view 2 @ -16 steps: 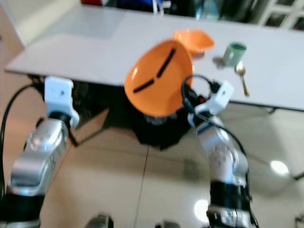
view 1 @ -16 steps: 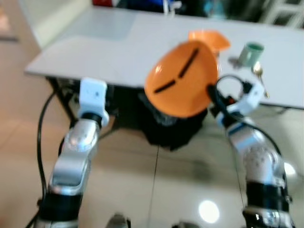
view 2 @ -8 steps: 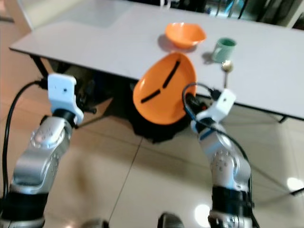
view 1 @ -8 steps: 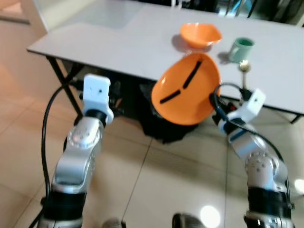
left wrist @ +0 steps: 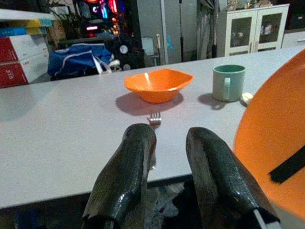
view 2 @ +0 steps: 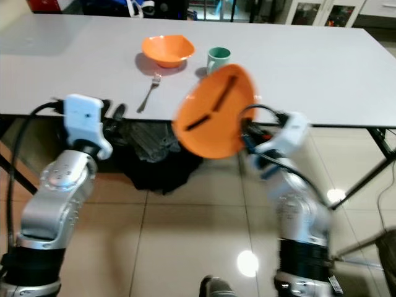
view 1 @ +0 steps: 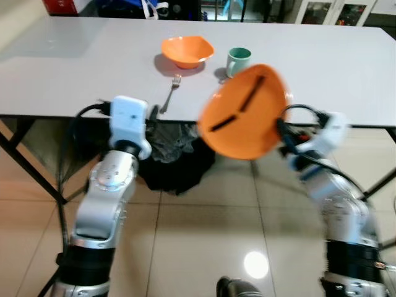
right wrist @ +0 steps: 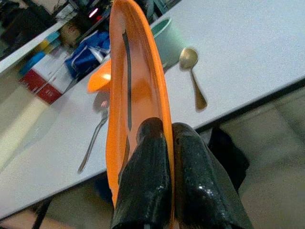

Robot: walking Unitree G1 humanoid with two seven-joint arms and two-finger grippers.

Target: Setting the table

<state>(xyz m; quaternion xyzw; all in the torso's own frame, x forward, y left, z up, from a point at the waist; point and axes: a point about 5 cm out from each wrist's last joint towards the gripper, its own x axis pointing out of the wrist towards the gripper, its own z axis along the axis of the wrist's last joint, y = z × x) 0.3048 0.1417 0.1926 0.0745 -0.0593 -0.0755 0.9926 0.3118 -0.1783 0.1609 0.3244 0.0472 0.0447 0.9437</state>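
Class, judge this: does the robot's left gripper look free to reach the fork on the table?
Probably yes. The left gripper, its fingers empty, points at the fork near the table edge, with nothing between them.

The room is evenly and brightly lit from above. A round ceiling light glares off the glossy floor tiles (view 1: 255,265). The bowl (view 1: 187,51) and cup (view 1: 237,60) cast soft shadows on the pale table (view 1: 74,68). The right arm (view 1: 331,185) and plate (view 1: 242,112) are smeared by motion blur. The wrist views are sharper, though the near black fingers (left wrist: 125,181) look soft.
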